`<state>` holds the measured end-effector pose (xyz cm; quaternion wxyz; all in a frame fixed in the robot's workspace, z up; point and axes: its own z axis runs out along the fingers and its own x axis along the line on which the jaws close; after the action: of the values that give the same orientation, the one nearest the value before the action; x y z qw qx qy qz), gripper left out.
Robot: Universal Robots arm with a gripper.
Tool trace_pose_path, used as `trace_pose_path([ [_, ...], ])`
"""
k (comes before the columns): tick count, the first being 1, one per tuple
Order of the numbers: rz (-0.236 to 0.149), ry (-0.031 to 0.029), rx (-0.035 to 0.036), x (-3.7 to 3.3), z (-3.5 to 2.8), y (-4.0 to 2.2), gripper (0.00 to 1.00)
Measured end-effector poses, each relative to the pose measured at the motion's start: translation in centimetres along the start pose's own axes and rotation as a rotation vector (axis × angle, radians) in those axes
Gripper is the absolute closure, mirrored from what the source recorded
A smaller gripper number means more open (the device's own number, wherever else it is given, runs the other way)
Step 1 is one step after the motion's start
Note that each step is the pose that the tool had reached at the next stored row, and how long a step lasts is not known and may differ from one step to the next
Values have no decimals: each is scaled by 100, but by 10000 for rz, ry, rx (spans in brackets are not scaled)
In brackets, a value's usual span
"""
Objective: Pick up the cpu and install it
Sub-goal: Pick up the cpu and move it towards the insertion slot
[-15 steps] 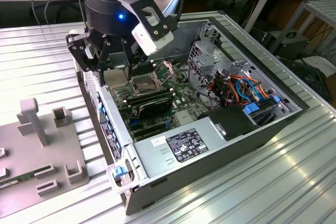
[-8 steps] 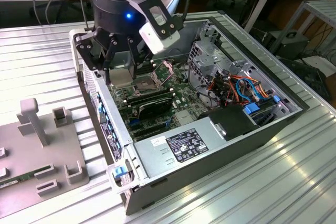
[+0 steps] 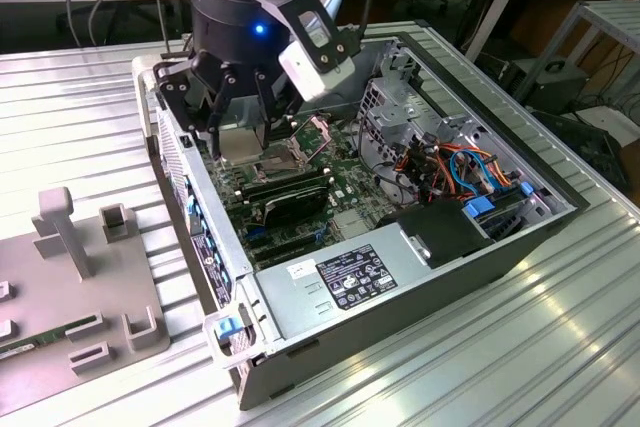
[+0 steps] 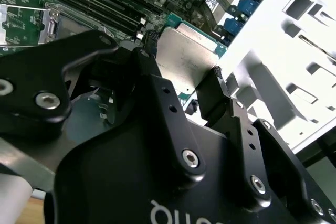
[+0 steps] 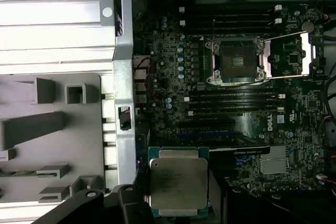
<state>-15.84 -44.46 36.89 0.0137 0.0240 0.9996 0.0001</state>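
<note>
The cpu point(image 5: 178, 183) hung flat, silver top up, inside the open case point(image 3: 400, 319), clamped at two opposite edges by the gripper point(image 4: 181, 71), whose fingers point(image 4: 214, 94) pressed against its sides. It was held above the motherboard point(image 5: 173, 77), clear of it and to one side of the socket point(image 5: 236, 61). The socket sat bare, with its metal frame point(image 5: 290, 56) swung open. The case, lying on its side mid-desk point(image 3: 560, 347), also held dark memory slots point(image 5: 231, 98) beside the socket, a power supply point(image 3: 350, 282) along its near wall, and coloured cables point(image 3: 450, 162). Just outside the case, at the desk's edge on the exterior view's left, lay a grey tray point(image 3: 60, 287) holding a green stick point(image 3: 33, 341).
</note>
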Motion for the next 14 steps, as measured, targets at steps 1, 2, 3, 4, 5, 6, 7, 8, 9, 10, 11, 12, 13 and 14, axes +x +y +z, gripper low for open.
trace_pose_path([
  [1,0,0,0,-10,0,0,45],
  [2,0,0,0,-20,1,1,45],
  [3,1,0,0,-38,1,2,45],
  [4,0,0,-1,-51,2,2,45],
  [5,0,0,0,-60,2,3,45],
  [6,0,0,0,-69,2,3,45],
  [7,-1,0,0,-79,2,4,45],
  [8,0,0,0,-87,3,4,45],
  [9,0,-1,-1,-97,3,5,45],
  [10,0,0,0,-107,3,5,45],
  [11,-1,-1,-1,-119,4,6,45],
  [12,-1,0,-1,-129,4,6,45],
  [13,0,0,-1,-139,4,7,45],
  [14,0,0,-1,-148,4,7,45],
])
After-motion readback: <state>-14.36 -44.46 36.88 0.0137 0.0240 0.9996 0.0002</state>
